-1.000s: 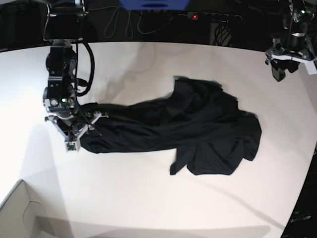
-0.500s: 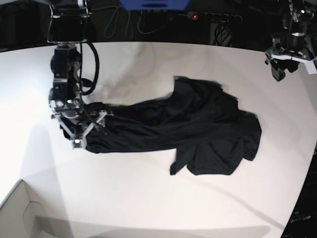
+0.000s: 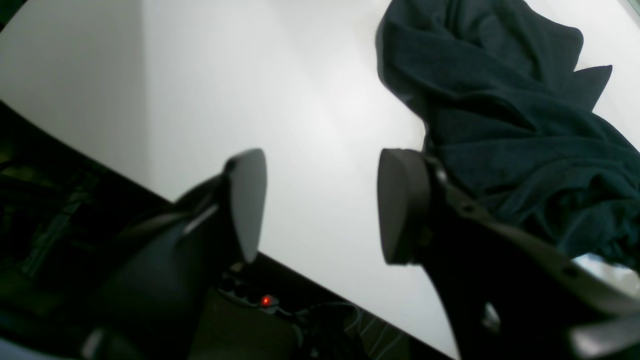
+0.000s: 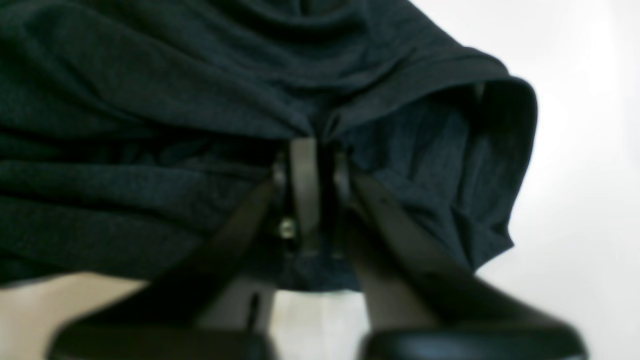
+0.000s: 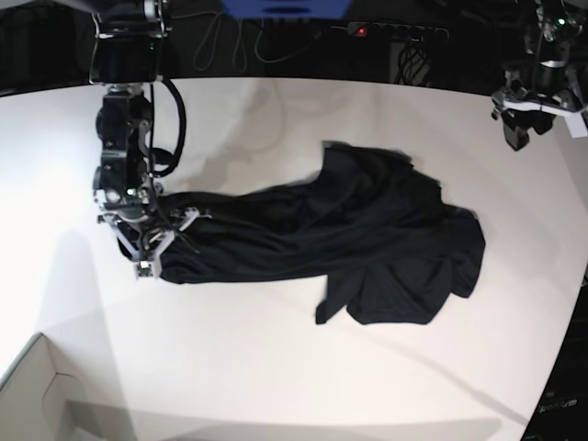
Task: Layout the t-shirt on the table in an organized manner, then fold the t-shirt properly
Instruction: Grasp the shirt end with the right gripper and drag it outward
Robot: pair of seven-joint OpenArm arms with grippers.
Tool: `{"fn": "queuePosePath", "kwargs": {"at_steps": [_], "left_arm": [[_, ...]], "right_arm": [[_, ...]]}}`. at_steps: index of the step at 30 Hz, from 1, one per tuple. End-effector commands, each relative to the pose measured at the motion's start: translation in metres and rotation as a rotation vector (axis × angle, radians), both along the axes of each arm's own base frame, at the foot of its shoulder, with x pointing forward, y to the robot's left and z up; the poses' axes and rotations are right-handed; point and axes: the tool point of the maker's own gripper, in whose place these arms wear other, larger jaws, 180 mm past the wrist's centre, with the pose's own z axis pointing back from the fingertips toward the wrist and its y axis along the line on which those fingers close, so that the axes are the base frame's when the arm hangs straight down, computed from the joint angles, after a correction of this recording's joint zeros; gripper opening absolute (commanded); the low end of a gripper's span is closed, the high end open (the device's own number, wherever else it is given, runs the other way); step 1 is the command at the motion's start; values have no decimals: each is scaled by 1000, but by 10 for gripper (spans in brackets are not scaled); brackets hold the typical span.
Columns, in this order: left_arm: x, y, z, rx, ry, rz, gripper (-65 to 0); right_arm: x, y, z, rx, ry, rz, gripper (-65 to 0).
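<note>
The black t-shirt lay bunched across the white table, its shape lost in folds, the right gripper pinched tight on its end while the left gripper hung apart near the table's edge, fingers spread, empty.

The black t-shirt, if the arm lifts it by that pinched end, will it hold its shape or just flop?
Probably flop: the t-shirt lies in soft rumpled folds on the table, so it looks thin and limp. Where the right gripper is shut on it, the fabric bunches and drapes around the fingers. It would likely trail and slide across the smooth tabletop rather than lift whole.
</note>
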Motion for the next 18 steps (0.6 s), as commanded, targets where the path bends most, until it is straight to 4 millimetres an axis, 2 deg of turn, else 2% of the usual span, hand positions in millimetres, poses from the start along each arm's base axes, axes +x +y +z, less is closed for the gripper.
{"fn": "queuePosePath", "kwargs": {"at_steps": [1,4,7,11,14,16,18], "left_arm": [[2,3,8,18,-27,2,-307],[2,3,8,18,-25,2,-307],[2,3,8,18,-25,2,-307],[2,3,8,16,-25,4,-307],[2,3,8,16,-25,4,-307],[2,3,8,16,-27,4,-307],[2,3,7,16,-26,5,-307]], "right_arm": [[19,-2,22,-4,-76,-2,-650],[21,-4,31,-13,-102,0,-650],[24,-5,52,-23,-160,3,-650],[19,-2,93,-42,-276,13,-650],[11,2,127,-55,-372,21,-650],[-1,4,147,-67,-426,28,-650],[-15,6,158,-76,-453,35,-650]]}}
